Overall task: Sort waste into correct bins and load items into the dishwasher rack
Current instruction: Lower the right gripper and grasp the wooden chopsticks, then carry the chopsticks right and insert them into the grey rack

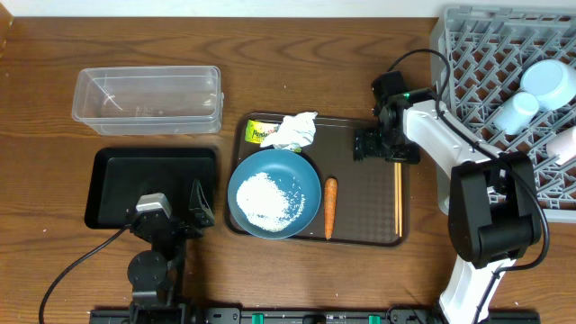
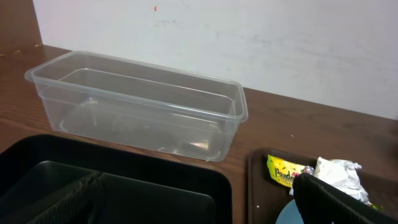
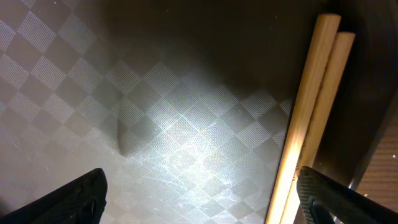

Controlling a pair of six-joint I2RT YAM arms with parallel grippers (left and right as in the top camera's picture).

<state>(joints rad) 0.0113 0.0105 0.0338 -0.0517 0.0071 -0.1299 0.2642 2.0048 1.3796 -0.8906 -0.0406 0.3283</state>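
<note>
**Operator:** Why are my right fingers so low over the serving tray?

**Spotter:** Your right fingers (image 3: 74,199) stand wide apart with nothing between them, close above the brown serving tray (image 1: 360,229). The chopsticks (image 3: 311,112) lie side by side, touching, along the tray's right edge. They sit nearer one finger than the other, not centred in the gap. I'd judge you are lining up to take them, because the dishwasher rack (image 1: 486,54) stands just on that side. The bowl (image 1: 551,81) and cup (image 1: 518,113) are in it already.

**Operator:** And my left?

**Spotter:** Your left fingers (image 2: 339,202) are also spread wide and empty, and they hover over the black tray (image 1: 117,180). That tray lies on the tabletop (image 1: 36,54) just in front of the clear tub (image 2: 143,106), and both look empty to me. Your left arm sits closest to the two bins, so the waste probably falls to it.

**Operator:** Where is the waste?

**Spotter:** All of it is on the serving tray. The napkin (image 1: 297,129) is crumpled at the far edge, partly over the wrapper (image 1: 259,132). The carrot (image 1: 330,207) lies lengthwise between the plate (image 1: 306,175) and the chopsticks, apart from both. The rice (image 1: 268,193) is heaped on the plate. I judge you should empty that plate before it goes in the rack, so taking the chopsticks first makes sense.
</note>
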